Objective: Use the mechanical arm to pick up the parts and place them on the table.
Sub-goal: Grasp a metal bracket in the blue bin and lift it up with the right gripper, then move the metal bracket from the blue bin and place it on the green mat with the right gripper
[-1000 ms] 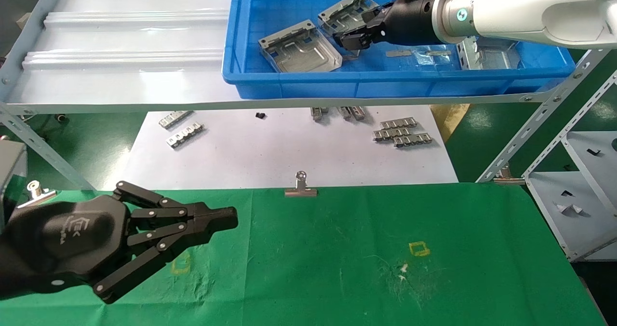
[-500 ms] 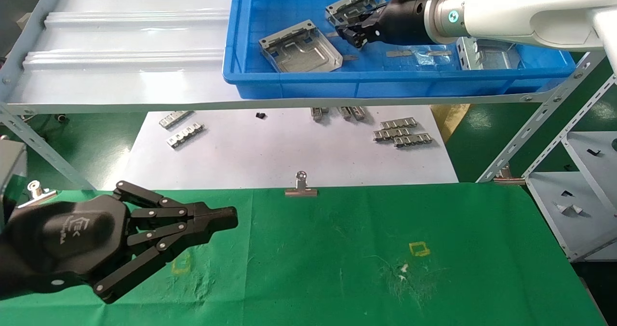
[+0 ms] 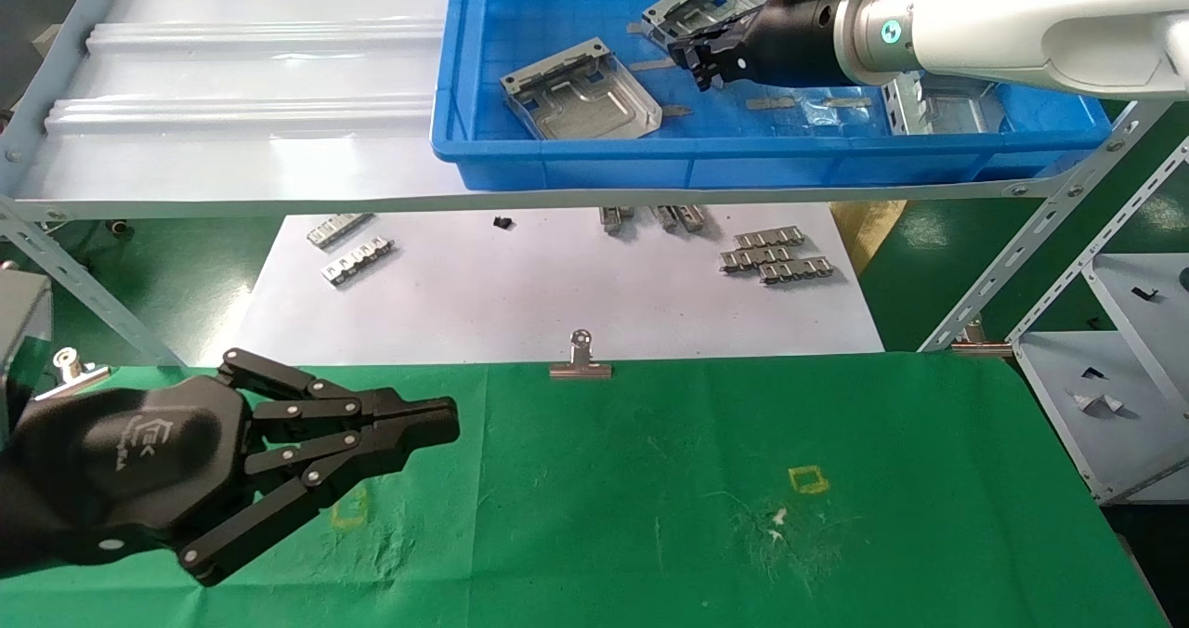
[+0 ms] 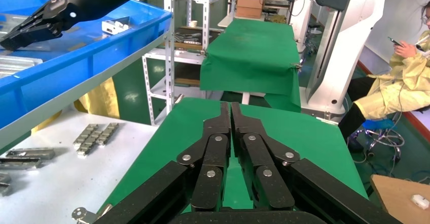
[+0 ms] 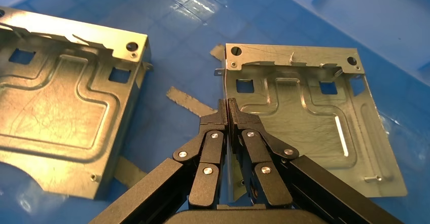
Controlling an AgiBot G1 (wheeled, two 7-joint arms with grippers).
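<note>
**Grey plates in the blue bin, one pinched by its edge**

Black and folded tight, the left gripper (image 3: 437, 421) hangs over the near left part of the green-clothed table (image 3: 706, 498), its fingers pressed together on nothing. A binder clip (image 3: 580, 360) bites the cloth's far edge. Beyond it, a white sheet (image 3: 520, 303) carries small ridged metal strips (image 3: 776, 255) in loose clusters.

Up on the pale ribbed shelf (image 3: 232, 80) sits the blue plastic bin (image 3: 743, 159). Inside it, toward its left, one stamped sheet-metal plate (image 3: 581, 89) lies flat on the floor, embossed side up. Farther right, the right gripper (image 3: 699, 55) on the white mechanical arm (image 3: 1012, 19) reaches in over the bin. Its fingers are closed hard against the edge of a second plate (image 5: 309, 117), which the head view shows still resting on the bin floor. A third plate (image 3: 943, 108) rests at the bin's right end, partly hidden behind the arm. Thin metal slivers (image 3: 769, 102) lie scattered between them on the blue floor.
</note>
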